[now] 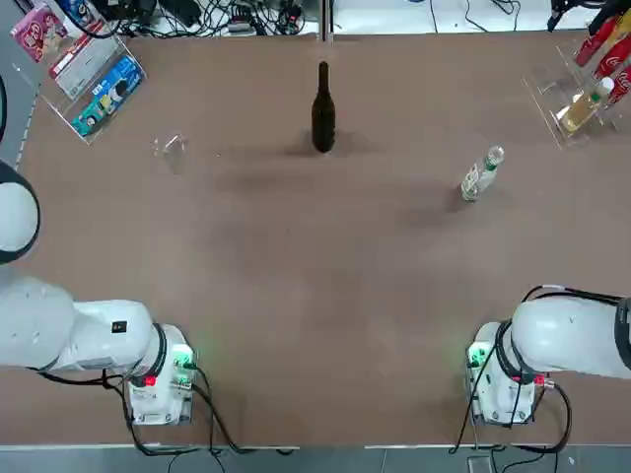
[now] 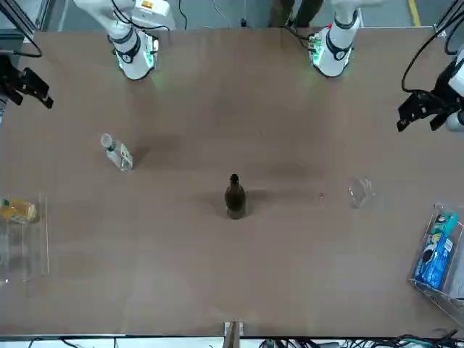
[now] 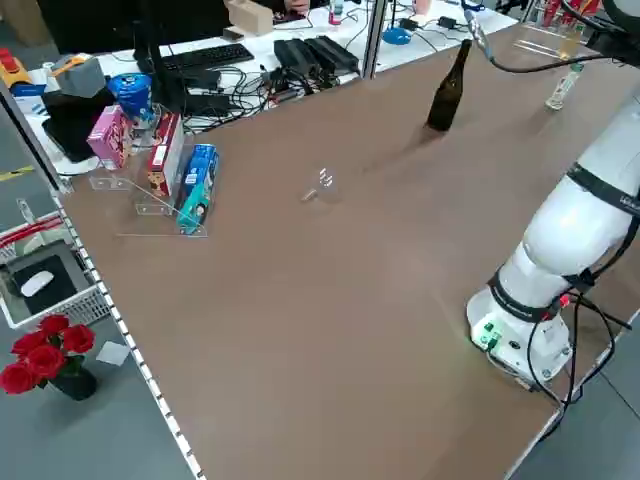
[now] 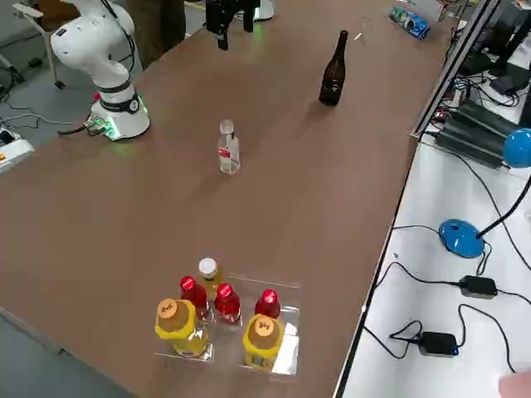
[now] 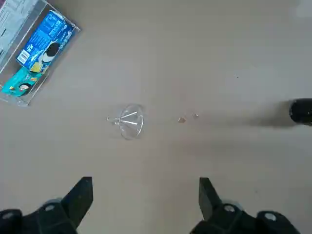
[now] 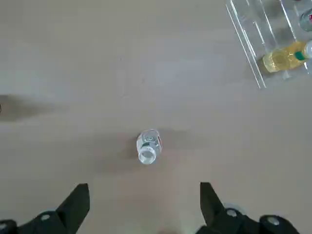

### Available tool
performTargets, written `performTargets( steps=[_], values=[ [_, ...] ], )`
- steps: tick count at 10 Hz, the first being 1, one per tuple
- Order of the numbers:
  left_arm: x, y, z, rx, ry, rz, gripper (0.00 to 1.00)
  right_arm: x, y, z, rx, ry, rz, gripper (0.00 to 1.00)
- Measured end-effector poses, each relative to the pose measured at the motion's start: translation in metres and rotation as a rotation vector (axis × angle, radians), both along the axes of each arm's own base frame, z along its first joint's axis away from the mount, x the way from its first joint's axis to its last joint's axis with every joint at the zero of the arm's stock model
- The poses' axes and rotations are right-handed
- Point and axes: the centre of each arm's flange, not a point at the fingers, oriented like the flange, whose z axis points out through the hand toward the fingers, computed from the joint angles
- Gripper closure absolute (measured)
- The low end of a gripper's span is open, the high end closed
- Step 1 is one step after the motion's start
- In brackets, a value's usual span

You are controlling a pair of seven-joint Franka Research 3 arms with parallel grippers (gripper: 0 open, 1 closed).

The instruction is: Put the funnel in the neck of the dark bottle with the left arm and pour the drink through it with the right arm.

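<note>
Funnel [image 5: 130, 120] on table, drink [image 1: 482, 173] label unreadable (pale green)

Overhead and front cameras faced each other across the table [image 1: 315, 296], sharing the dark bottle [image 1: 322, 110]. Side cameras looked down diagonally. Wrist cameras hung high, pointing straight down.

Even bright light, soft shadows, sharp
</note>
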Motion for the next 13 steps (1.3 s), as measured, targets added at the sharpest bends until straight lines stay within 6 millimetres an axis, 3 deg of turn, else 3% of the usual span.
performTargets(
  steps=[5, 7, 9, 13],
  values=[
    [0.001, 0.006, -0.004, 0.007, 0.007, 0.004, 0.02, 0.0, 0.0, 0.0, 0.0, 0.0, 0.0, 0.0],
    [0.006, 0.014, -0.023, 0.139, 0.03, -0.004, 0.02, 0.0, 0.0, 0.0, 0.0, 0.001, 0.0, 0.0],
    [0.023, 0.004, -0.065, 0.277, 0.034, -0.057, 0.02, 0.0, 0.0, 0.0, 0.0, 0.001, -0.001, 0.0],
    [0.044, 0.003, -0.181, 0.485, 0.018, -0.087, 0.02, -0.004, -0.004, 0.002, 0.001, -0.001, 0.002, 0.0]
  ],
)
